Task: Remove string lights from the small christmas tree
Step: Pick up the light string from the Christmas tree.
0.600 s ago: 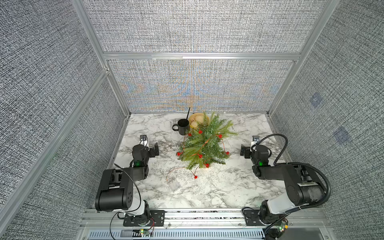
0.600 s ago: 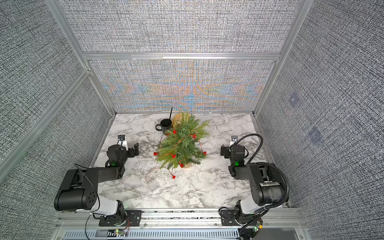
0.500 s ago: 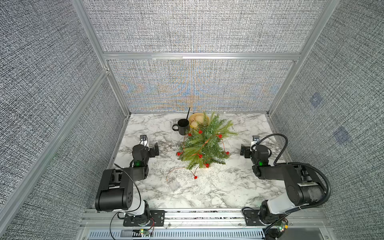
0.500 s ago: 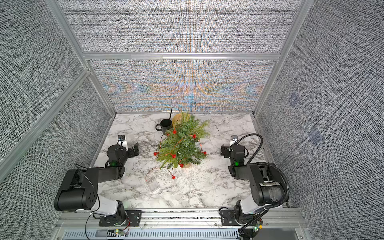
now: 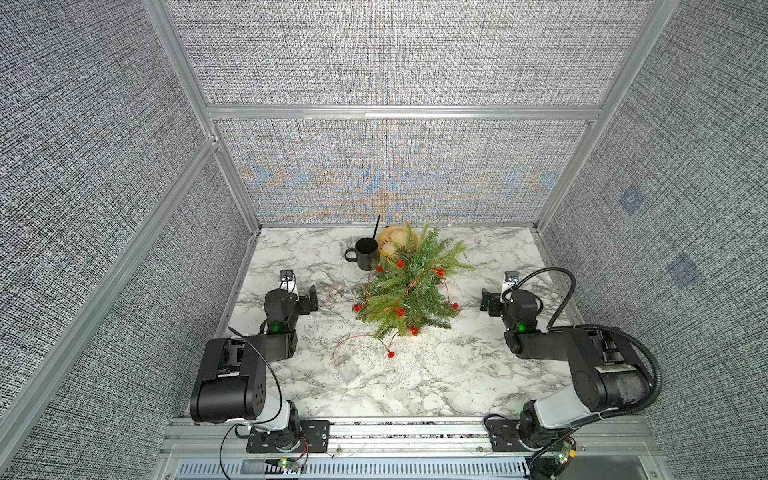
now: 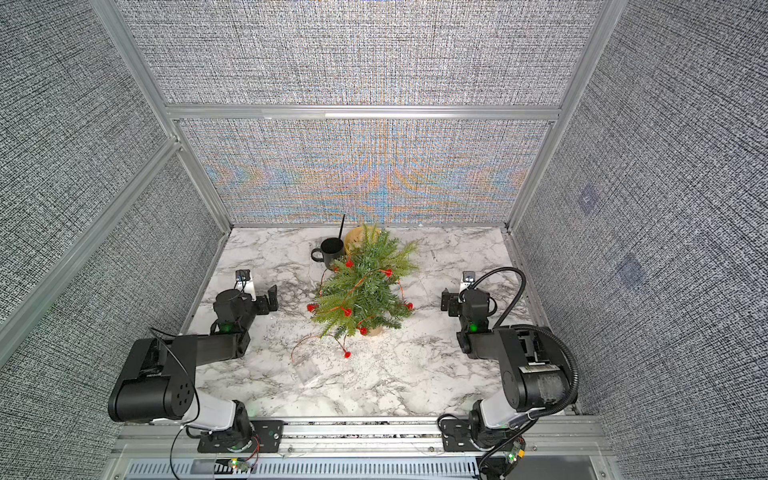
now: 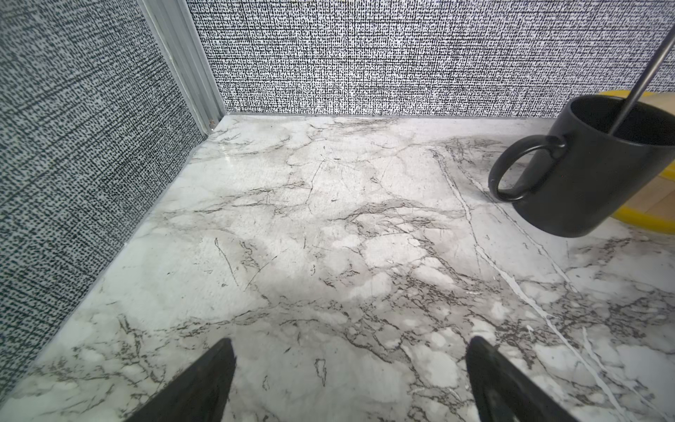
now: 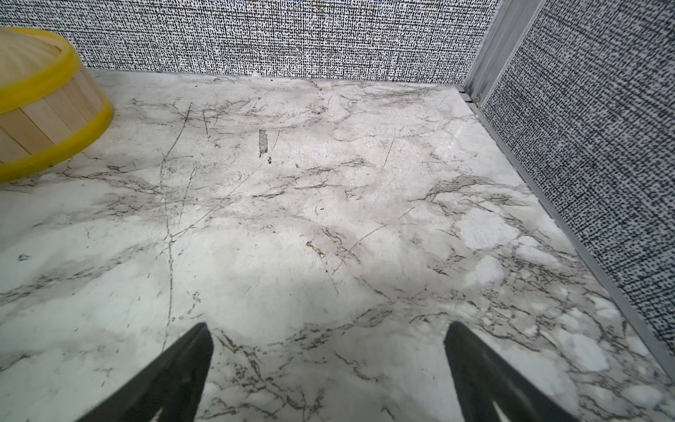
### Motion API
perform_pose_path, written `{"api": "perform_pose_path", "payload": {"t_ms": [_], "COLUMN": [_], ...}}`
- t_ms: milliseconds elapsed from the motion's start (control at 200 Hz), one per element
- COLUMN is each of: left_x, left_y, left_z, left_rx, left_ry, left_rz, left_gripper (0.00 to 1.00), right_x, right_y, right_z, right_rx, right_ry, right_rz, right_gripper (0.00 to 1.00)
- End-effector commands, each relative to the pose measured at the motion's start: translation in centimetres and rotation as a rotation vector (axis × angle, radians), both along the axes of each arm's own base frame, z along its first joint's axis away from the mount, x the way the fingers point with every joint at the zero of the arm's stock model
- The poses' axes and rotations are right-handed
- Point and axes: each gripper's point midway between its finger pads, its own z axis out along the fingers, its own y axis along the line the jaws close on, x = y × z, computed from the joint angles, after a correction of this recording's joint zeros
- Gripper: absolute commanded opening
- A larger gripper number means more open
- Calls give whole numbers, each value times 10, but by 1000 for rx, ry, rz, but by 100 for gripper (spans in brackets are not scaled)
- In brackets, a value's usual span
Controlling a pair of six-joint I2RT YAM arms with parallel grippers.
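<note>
Small christmas tree (image 5: 409, 291) stands mid-table, a little toward the far side, with green needle fronds spread over a pale tan base. String lights (image 5: 400, 311) are wound on it: coppery wire loops through the fronds, with red bulbs dotted from the top to the lowest branches. A tail of wire leaves the tree's near side, one bulb lying on the marble table (image 5: 457, 374), and curls left to the clear battery box (image 5: 348, 368), which lies flat near-left of the tree. Black mug (image 5: 365, 253) with a thin dark stick (image 5: 376, 226) sits just beside the far-left fronds. A yellow-rimmed wooden basket (image 5: 395, 241) behind is partly hidden by the treetop. Left gripper (image 7: 350, 341) and right gripper (image 8: 327, 327) flank the tree, well apart from it, jaws spread wide, holding nothing.
</note>
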Motion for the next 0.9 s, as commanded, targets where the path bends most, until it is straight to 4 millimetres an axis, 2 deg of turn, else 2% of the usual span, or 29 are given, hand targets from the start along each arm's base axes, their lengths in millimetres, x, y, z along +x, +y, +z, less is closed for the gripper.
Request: {"api": "perform_pose_path", "payload": {"t_ms": [0,465,515,560,730,780,895], "left_x": [0,1,1,1,0,-1,-3], "left_y": [0,0,0,0,0,0,12], "left_z": [2,2,1,1,2,3,14], "left_rx": [3,-1,0,-1,-1,1,2], "left_ry": [-7,-5,-3,-3,-8,-10,-29], "left_rz": [-6,0,1,1,1,0,73], "left_gripper": [99,99,90,89,89,93,96], "right_x": [2,2,2,2,1,-1,-8], "right_y": [1,1,1,1,3,5,5], "right_z": [5,5,5,5,6,7,16], "right_rx": [-1,0,0,0,-3,-12,-36], "right_ry": [-22,-21,-22,-23,-26,-33,-81], "right_rz": [7,4,4,4,16,22,3], "right_gripper": [99,99,99,99,99,99,99]}}
